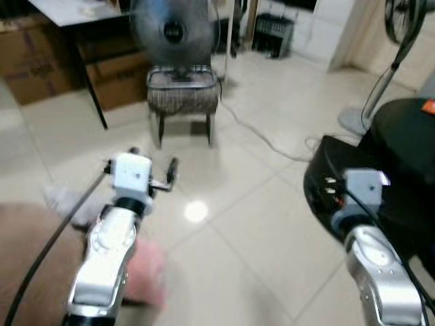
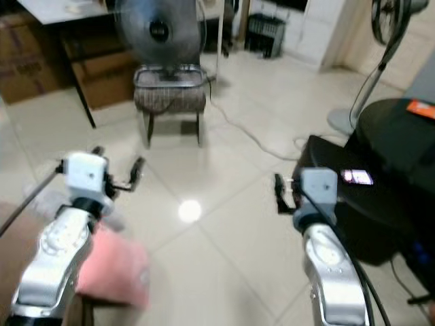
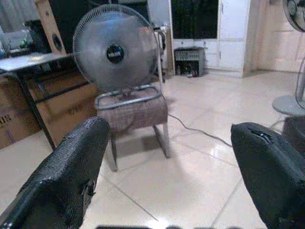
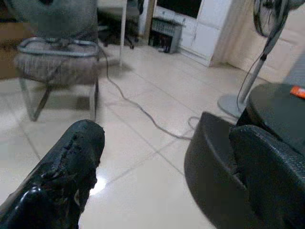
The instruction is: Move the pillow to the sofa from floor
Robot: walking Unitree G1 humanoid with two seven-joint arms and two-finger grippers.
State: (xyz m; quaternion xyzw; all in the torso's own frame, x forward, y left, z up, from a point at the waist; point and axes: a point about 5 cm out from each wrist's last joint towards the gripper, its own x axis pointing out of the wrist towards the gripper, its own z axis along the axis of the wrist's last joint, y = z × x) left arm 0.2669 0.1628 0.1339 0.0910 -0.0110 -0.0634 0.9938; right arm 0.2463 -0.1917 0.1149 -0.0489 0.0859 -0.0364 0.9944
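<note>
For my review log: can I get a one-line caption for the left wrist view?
Open left gripper faces a fan standing on a stool on the tiled floor.

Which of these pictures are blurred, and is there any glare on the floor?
Both eye views are softly blurred, worst on the pink pillow; a bright glare spot lies on the tiled floor. The left wrist view is sharper on the fan.
</note>
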